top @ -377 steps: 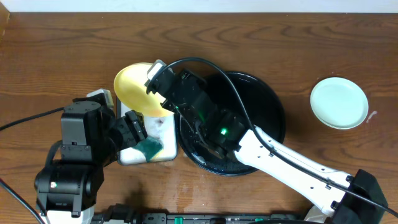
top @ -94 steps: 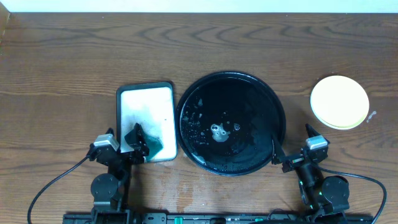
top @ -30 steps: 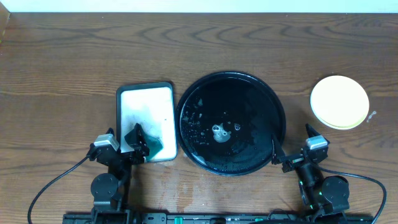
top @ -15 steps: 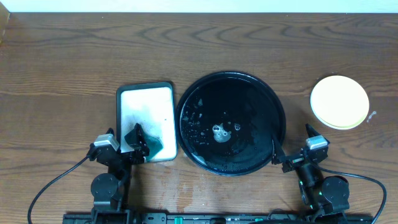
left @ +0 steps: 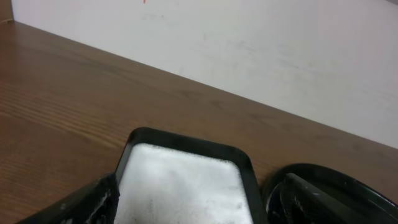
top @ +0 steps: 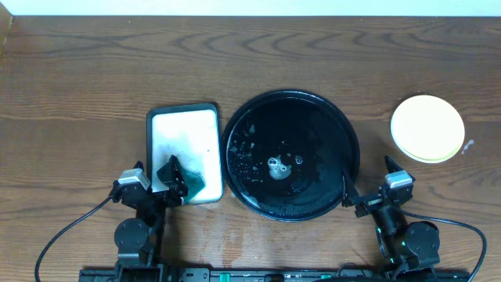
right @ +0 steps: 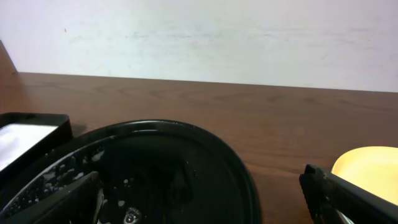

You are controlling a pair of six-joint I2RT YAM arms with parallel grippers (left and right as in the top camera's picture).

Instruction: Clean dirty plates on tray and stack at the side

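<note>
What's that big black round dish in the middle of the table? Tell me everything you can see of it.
The black dish is large, round and shallow, with a low raised rim and a glossy, plastic-looking surface. It lies flat on the wooden table, with the white tray close on one side and a yellow plate well off on the other. Droplets and pale flecks wet its inside. The open right gripper sits at its near edge; contact is unclear.
</note>
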